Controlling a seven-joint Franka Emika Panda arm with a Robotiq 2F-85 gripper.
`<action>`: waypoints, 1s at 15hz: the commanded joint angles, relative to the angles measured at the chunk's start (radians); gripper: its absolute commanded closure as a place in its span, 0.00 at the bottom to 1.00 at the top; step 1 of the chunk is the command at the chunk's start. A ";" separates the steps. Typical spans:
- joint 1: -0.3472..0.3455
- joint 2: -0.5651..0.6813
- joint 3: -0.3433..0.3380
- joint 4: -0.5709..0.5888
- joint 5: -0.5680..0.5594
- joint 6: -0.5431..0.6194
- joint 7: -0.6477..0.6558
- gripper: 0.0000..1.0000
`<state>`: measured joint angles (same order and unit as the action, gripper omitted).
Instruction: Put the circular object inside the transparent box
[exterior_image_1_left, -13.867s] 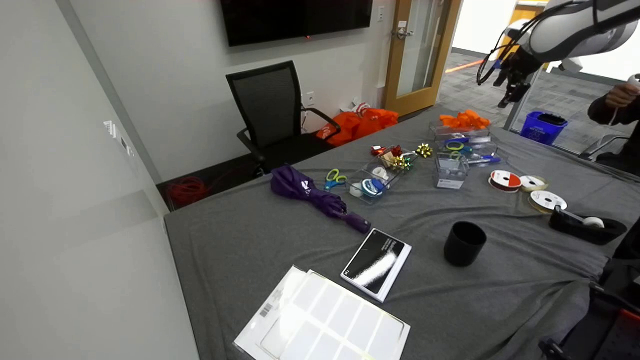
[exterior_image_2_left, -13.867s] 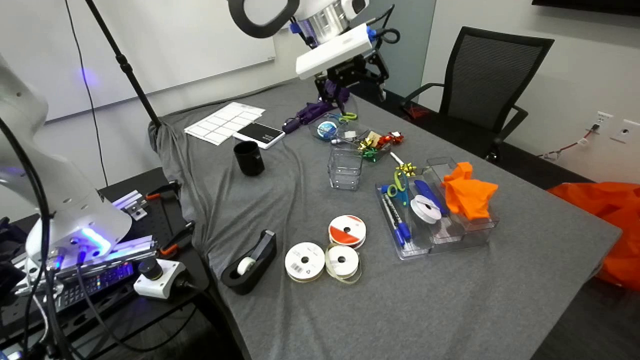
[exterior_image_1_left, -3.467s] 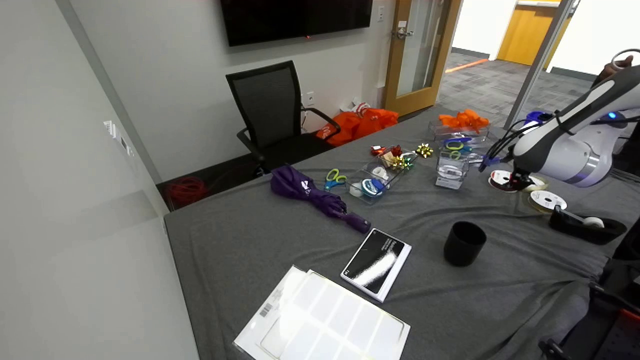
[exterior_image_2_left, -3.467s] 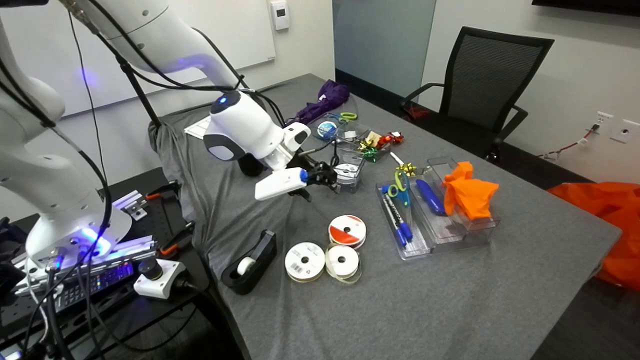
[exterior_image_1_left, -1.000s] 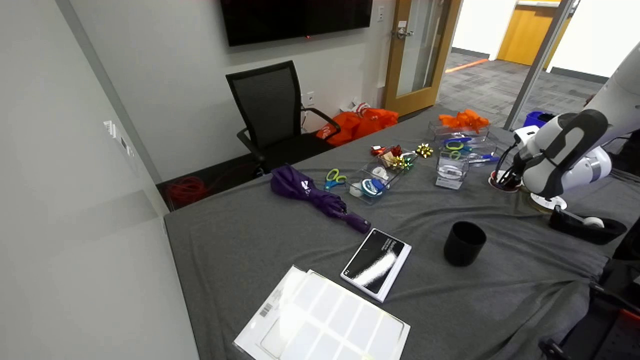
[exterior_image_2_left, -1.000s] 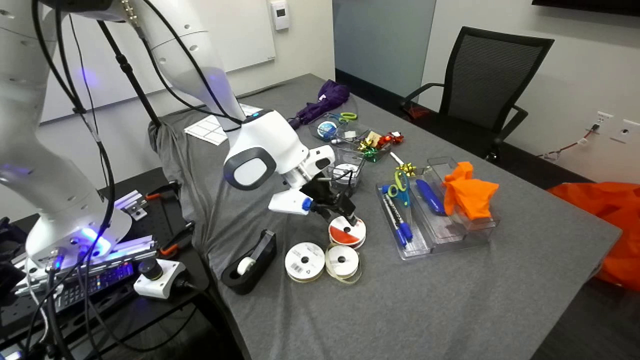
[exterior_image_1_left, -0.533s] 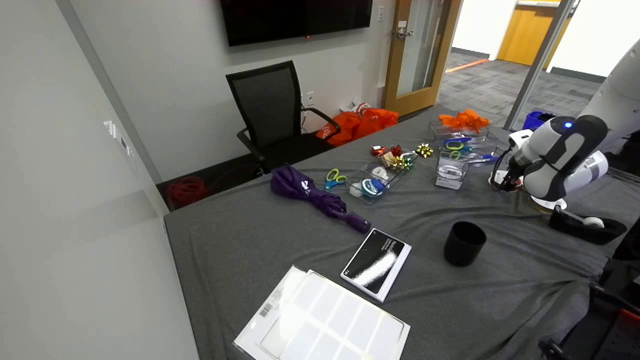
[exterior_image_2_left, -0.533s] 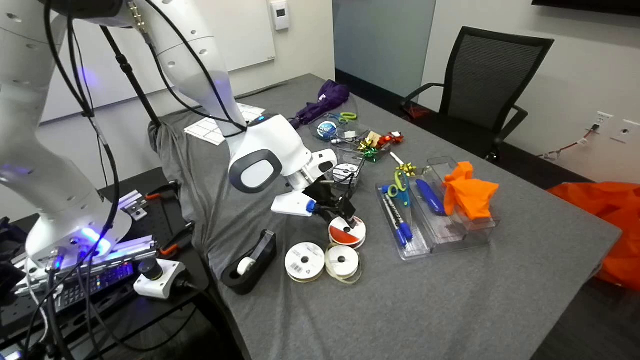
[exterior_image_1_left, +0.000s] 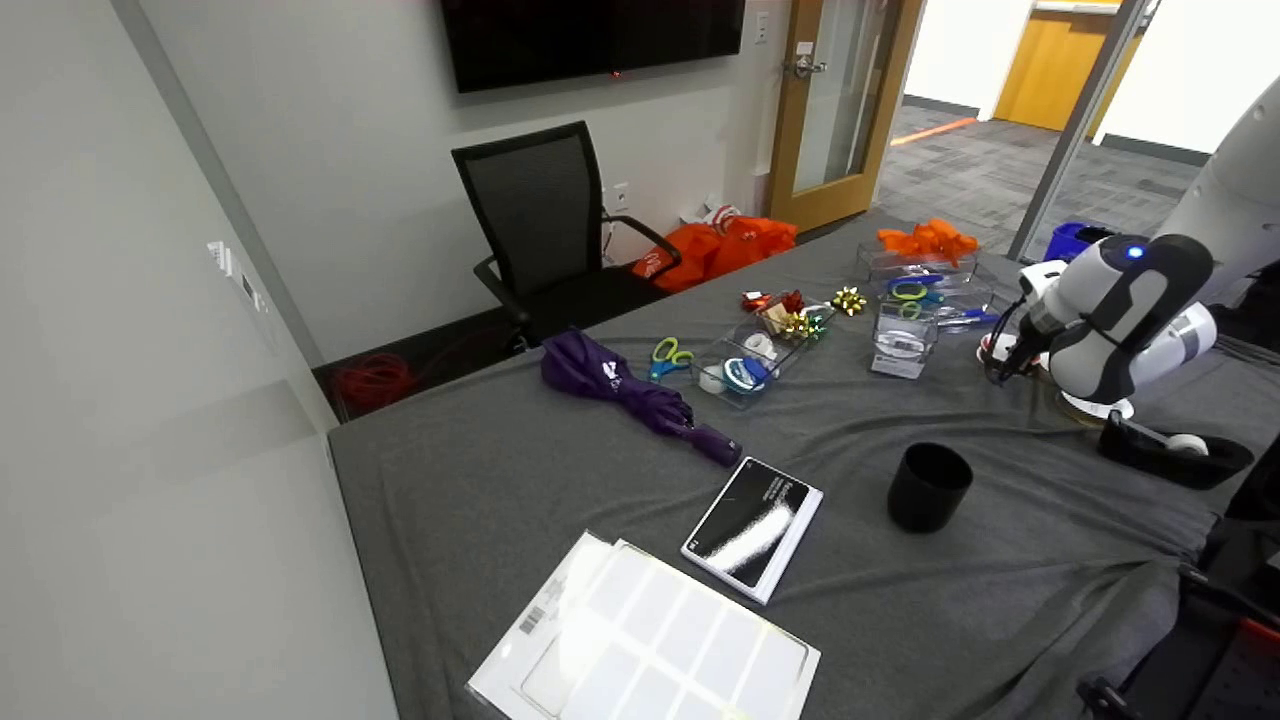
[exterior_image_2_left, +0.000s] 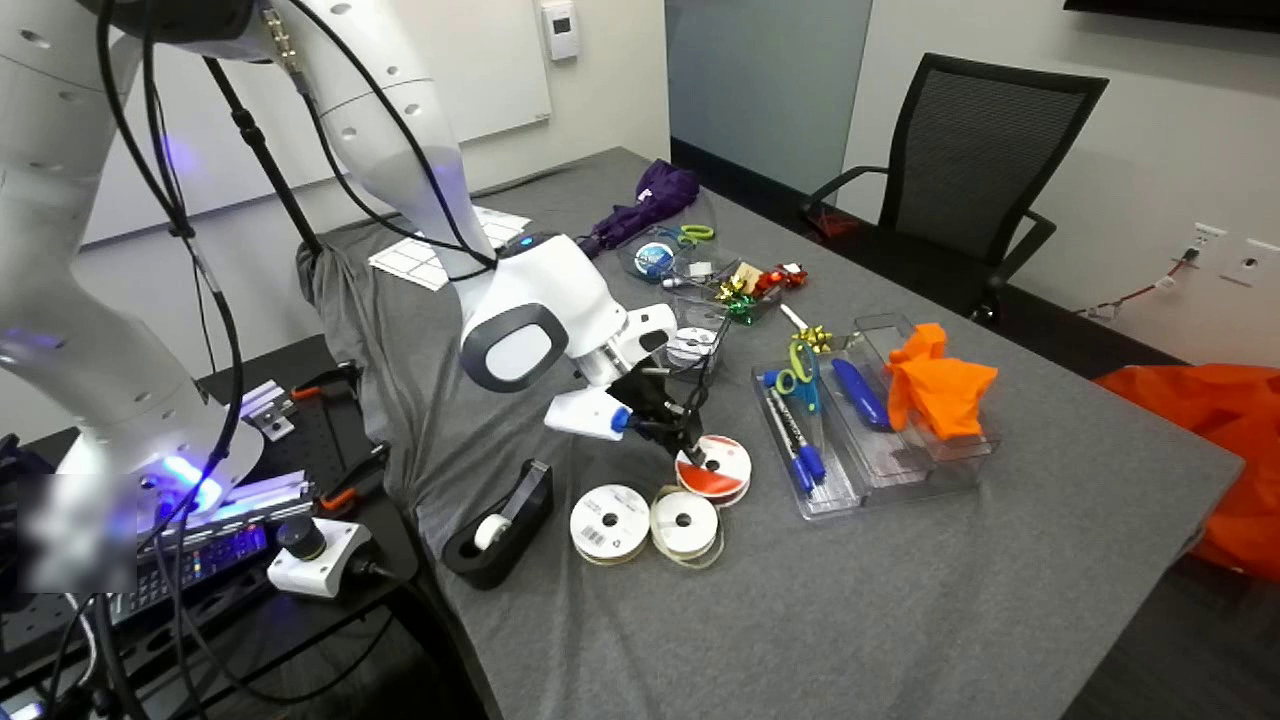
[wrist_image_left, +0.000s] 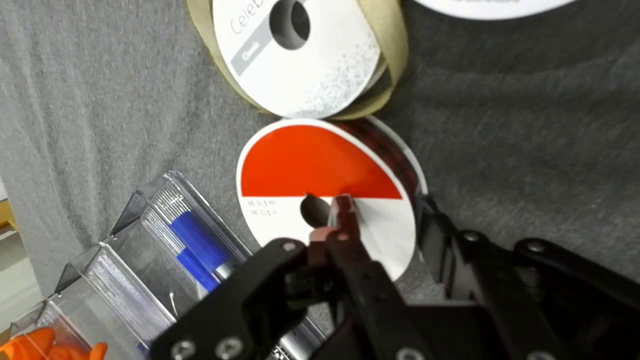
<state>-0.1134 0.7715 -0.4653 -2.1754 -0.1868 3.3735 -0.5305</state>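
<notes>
Over the grey, cloth-covered table (exterior_image_1_left: 480, 470) reaches a white robot arm (exterior_image_2_left: 560, 300), and I judge the grasping step to be in hand. Its black, two-fingered gripper (wrist_image_left: 386, 205) has its jaws part-way apart. Near it, the small, clear plastic, cube-like box (exterior_image_1_left: 898, 366) stands upright with a round white spool (exterior_image_2_left: 690, 346) already inside. The likely target is a round ribbon spool with a red-and-white face (wrist_image_left: 320, 165), outside the box on the table and touching, or nearly touching, a white-faced spool with loose tan ribbon (wrist_image_left: 305, 75). In the wrist view one finger (wrist_image_left: 347, 225) is at its central hole, the other at its outer rim; whether they pinch it firmly is not clear. The next move likely calls for securing the grip, lifting clear of the neighbouring spool, and lowering it into the box.
</notes>
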 joint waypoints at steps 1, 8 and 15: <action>-0.002 0.021 -0.014 0.024 -0.035 -0.005 0.041 0.95; 0.018 -0.021 -0.035 -0.005 -0.039 -0.013 0.045 0.99; 0.015 -0.135 -0.023 -0.094 -0.077 -0.024 0.034 0.99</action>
<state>-0.0960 0.7305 -0.4937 -2.1915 -0.2088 3.3742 -0.5095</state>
